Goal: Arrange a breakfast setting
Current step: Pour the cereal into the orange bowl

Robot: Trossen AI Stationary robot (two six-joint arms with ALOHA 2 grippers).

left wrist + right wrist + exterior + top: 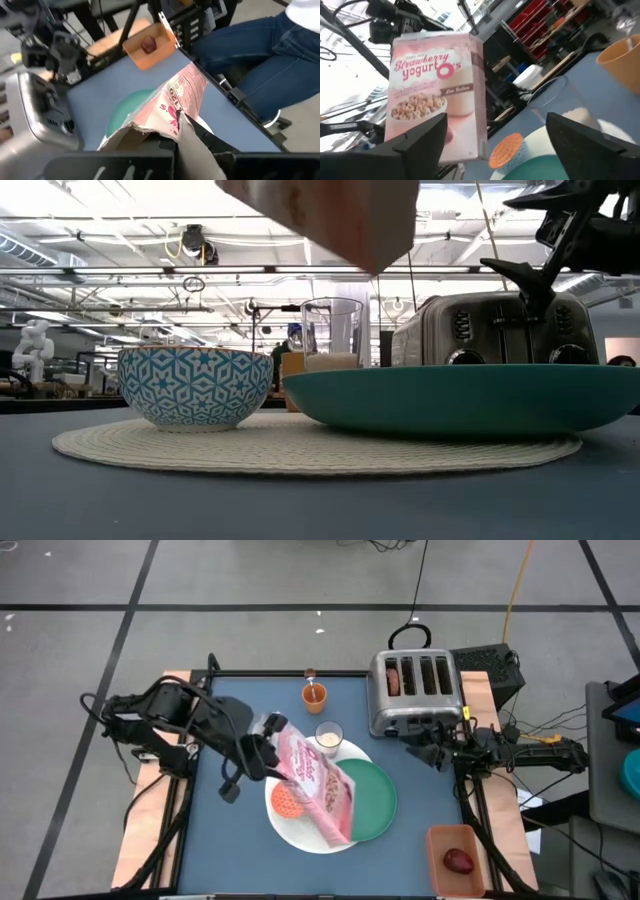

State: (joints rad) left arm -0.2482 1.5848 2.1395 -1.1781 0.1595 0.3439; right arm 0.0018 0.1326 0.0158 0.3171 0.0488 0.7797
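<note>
My left gripper (268,748) is shut on the pink cereal box (318,783), which slants over the large white plate (300,832). On that plate sit the small orange-patterned bowl (288,802) and the green plate (372,802). The milk glass (329,736) and the orange cup (315,695) stand behind them. The dark-red fruit (458,860) lies in the tan bin. My right gripper (432,753) waits open at the table's right edge, beside the toaster, touching nothing. My left gripper holds the cereal box by its torn-open top end (186,131), pinched between the two fingers. The fingers come from the table's left, slanting down, along the box. The box reaches away from the gripper, tilted bottom-down, and its lower end (340,215) hangs clear above the bowl and plates.
The silver toaster (415,690) stands at the far right with something brown in one slot. The tan bin (455,840) sits in the near right corner. A seated person's legs (260,55) show beyond the table's near edge. Bare blue tabletop (225,840) lies at the near left.
</note>
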